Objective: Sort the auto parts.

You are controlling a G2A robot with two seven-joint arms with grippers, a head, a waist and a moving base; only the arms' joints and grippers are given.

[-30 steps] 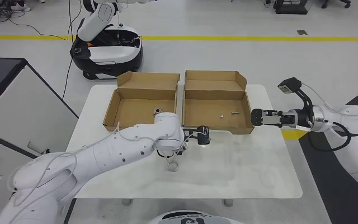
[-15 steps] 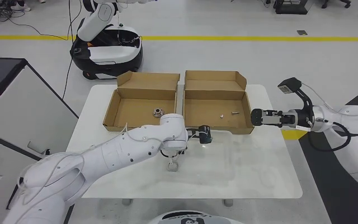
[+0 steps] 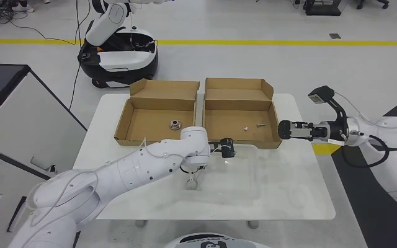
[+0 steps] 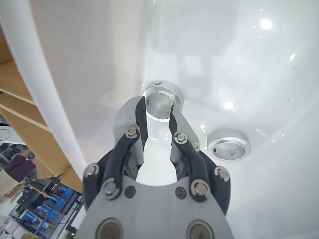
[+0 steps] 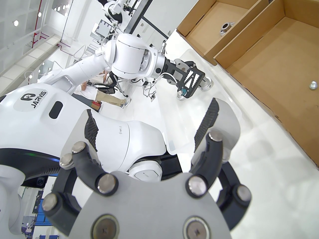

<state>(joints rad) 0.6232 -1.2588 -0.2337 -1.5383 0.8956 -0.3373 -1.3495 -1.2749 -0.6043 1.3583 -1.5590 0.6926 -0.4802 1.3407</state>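
Two silver ring collars lie in a clear plastic tray on the white table (image 3: pixel 279 180). My left gripper (image 4: pixel 156 111) is open and points down at one ring (image 4: pixel 162 93), its fingertips at the ring's rim, one on either side of its near wall. The second ring (image 4: pixel 229 144) lies free beside it. From above, the left gripper (image 3: pixel 191 180) is near the table's front middle. My right gripper (image 5: pixel 149 125) is open and holds nothing; it hangs by the right box's front corner (image 3: pixel 286 129). It looks toward the left gripper (image 5: pixel 193 83) and a ring (image 5: pixel 208 85).
Two open cardboard boxes stand side by side at the table's far edge. The left box (image 3: pixel 124 121) holds a silver flanged part (image 3: pixel 174 124). The right box (image 3: pixel 239 87) holds two small metal pieces (image 3: pixel 246 128) (image 3: pixel 260 124). Another robot (image 3: pixel 121 56) stands beyond the table.
The left arm's forearm and wrist have shifted slightly to the right while its gripper stays over the ring. The right arm has not moved.
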